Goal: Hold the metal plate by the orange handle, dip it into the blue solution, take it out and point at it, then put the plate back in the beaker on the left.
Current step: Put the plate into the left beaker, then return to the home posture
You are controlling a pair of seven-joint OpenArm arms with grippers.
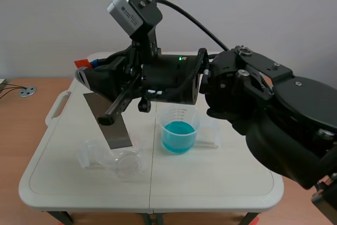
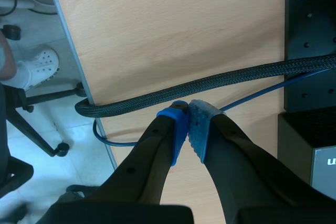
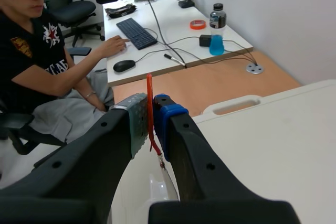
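Observation:
My right arm comes in from the right and reaches across to the table's left. Its gripper (image 1: 88, 68) is shut on the thin orange handle (image 1: 81, 62) of the metal plate. The dark grey plate (image 1: 118, 134) hangs tilted below the gripper, its lower edge just above or at the clear beaker (image 1: 128, 163) on the left. The beaker of blue solution (image 1: 178, 129) stands to the plate's right, apart from it. The right wrist view shows the orange handle (image 3: 149, 113) pressed between the pads of that gripper (image 3: 149, 116). My left gripper (image 2: 187, 125) is shut on nothing over a wooden surface.
Both beakers stand on a white folding table (image 1: 221, 175) with a handle slot (image 1: 58, 107) at its left edge. A person (image 3: 37, 61) sits at a desk beyond the table's left side. A thick black cable (image 2: 210, 85) crosses the wood ahead of my left gripper.

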